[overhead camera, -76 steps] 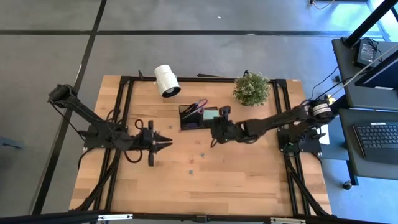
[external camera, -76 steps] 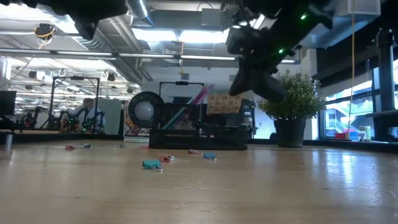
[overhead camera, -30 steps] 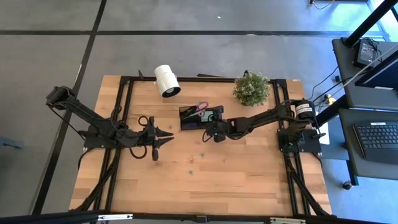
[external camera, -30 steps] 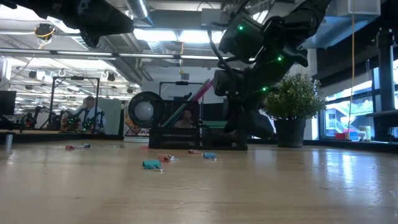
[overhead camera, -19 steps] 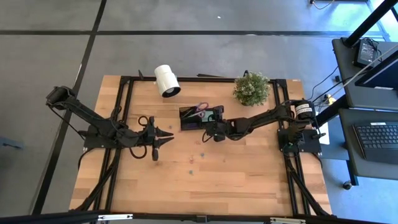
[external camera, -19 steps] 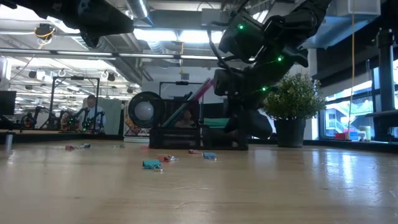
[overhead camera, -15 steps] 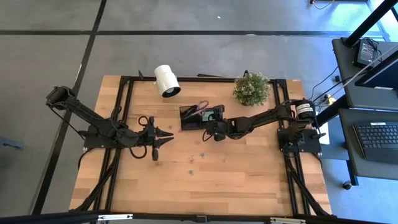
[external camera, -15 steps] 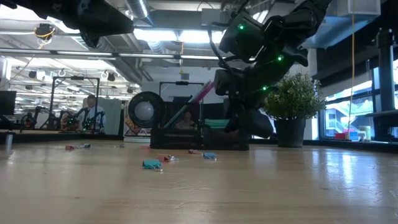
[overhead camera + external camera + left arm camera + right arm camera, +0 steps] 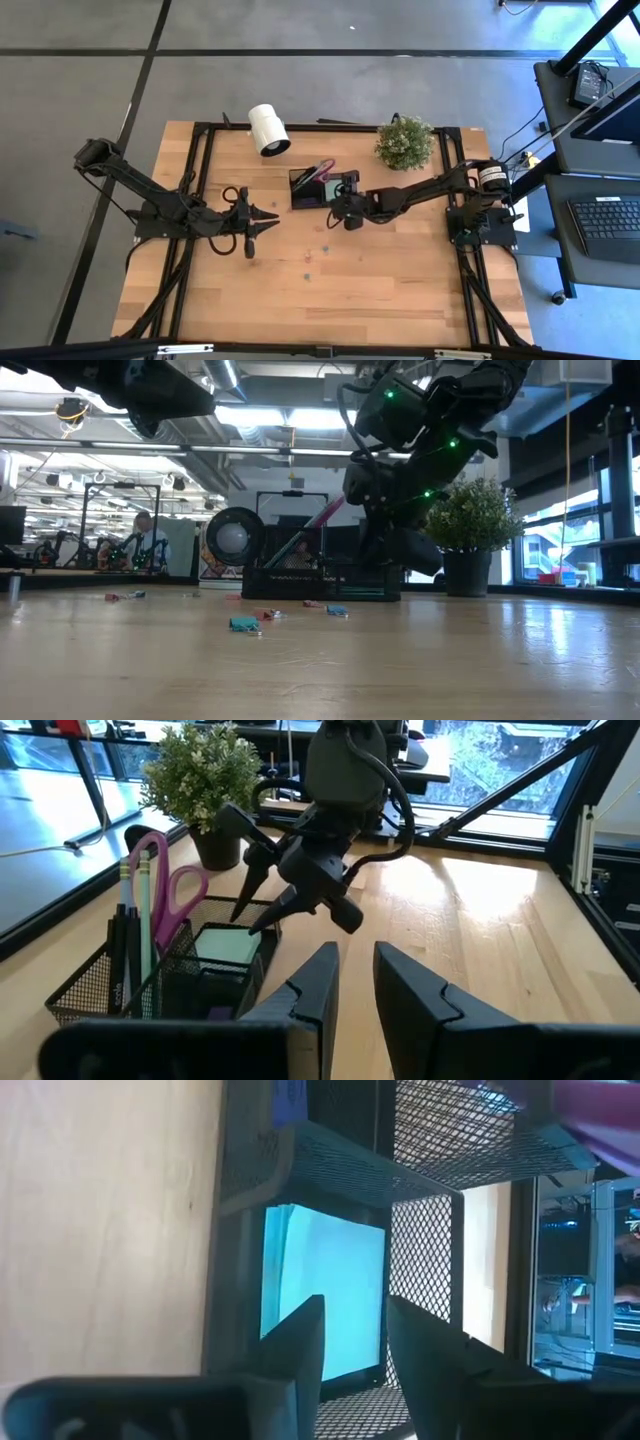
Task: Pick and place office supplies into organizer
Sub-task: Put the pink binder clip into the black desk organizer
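Right gripper (image 9: 343, 207) hovers just over black mesh organizer (image 9: 306, 189), jaws slightly apart, empty; mint-green square sticky pad (image 9: 325, 1295) lies flat in its lower compartment. Risk: a finger catching the mesh wall and dragging the tray. Left gripper (image 9: 257, 227) waits mid-left, narrowly parted, empty.

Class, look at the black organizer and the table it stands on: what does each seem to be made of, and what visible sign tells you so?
Organizer: seemingly black wire mesh, probably coated metal with a matte finish; its walls show a fine see-through grid pattern. Table: apparently light wood, smooth with a mild sheen; plank seams and grain lines show, and it faintly reflects window light.
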Controlling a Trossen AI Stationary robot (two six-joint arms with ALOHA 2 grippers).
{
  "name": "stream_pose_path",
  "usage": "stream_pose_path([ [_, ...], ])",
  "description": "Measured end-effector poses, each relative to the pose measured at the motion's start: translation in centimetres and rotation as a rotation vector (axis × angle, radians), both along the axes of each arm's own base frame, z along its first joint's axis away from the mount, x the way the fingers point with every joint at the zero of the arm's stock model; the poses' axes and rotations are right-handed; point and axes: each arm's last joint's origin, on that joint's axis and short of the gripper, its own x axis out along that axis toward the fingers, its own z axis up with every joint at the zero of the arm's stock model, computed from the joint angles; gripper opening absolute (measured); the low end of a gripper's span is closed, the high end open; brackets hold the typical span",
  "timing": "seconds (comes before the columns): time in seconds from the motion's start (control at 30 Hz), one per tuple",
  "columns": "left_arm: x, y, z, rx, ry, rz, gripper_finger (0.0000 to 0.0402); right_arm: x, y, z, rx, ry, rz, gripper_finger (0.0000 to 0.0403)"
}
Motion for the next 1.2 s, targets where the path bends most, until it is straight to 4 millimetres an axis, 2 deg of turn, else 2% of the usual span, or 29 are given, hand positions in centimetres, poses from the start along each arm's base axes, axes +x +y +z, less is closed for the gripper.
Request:
stream_pose_path([
  [0.13, 0.0, 0.0, 0.0, -0.021, -0.005, 0.005, 0.0061, 0.8, 0.3, 1.4, 0.035, -0.012, -0.016, 0.011],
  [0.23, 0.0, 0.0, 0.0, -0.025, -0.006, 0.006, 0.0061, 1.8, 1.0, 3.2, 0.111, -0.046, -0.034, 0.0107],
  [0.47, 0.0, 0.0, 0.0, -0.027, -0.007, 0.006, 0.0061, 4.0, 3.9, 8.8, 0.47, -0.107, 0.104, 0.0107],
  [0.57, 0.0, 0.0, 0.0, -0.027, -0.007, 0.006, 0.0061, 3.7, 4.9, 10.7, 0.589, -0.11, 0.162, 0.0107],
  [0.67, 0.0, 0.0, 0.0, -0.026, -0.007, 0.006, 0.0064, 2.2, 5.4, 12.0, 0.629, -0.146, 0.153, 0.0107],
  [0.87, 0.1, 0.1, 0.0, -0.03, -0.002, -0.011, 0.0092, -3.1, 5.1, 13.5, 0.681, -0.251, 0.121, 0.0107],
  [1.03, 0.9, 1.0, -0.3, -0.117, 0.042, -0.104, 0.0126, -7.0, 4.3, 13.3, 0.715, -0.4, 0.052, 0.0107],
  [1.2, 2.8, 2.3, -0.5, -0.085, 0.162, -0.137, 0.0147, -9.1, 3.8, 12.3, 0.76, -0.513, -0.088, 0.0107],
])
